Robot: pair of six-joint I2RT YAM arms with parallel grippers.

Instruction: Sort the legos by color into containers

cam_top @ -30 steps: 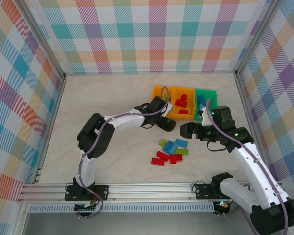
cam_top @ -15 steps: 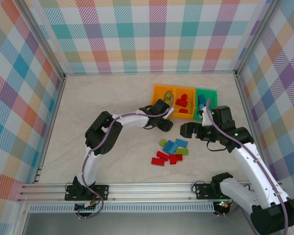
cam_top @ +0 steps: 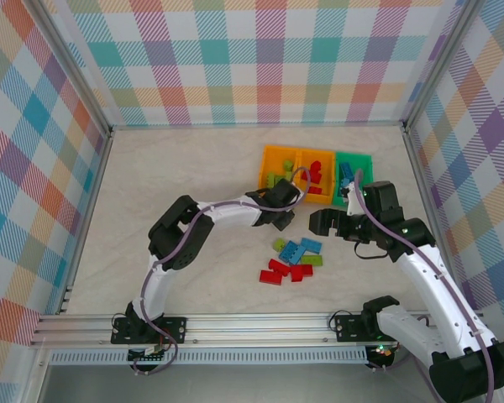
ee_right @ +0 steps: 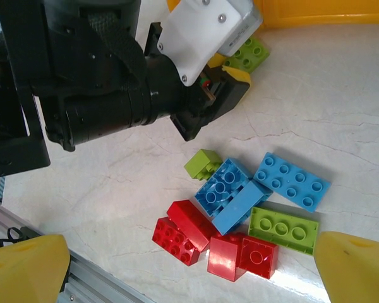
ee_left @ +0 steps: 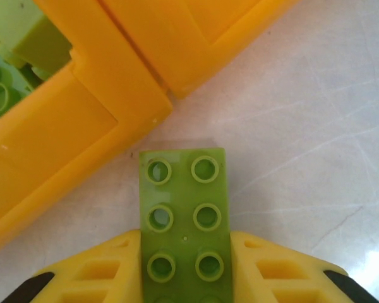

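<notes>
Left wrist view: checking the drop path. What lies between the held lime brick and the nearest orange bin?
In the left wrist view, a strip of bare tabletop separates the lime green brick, clamped in the left gripper, from the nearest orange bin.

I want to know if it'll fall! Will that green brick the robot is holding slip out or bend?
Probably not bend: the green brick looks like hard, thick plastic. It could slip a little, since its sides look smooth between the jaws of the left gripper. It likely won't roll, being boxy.
</notes>
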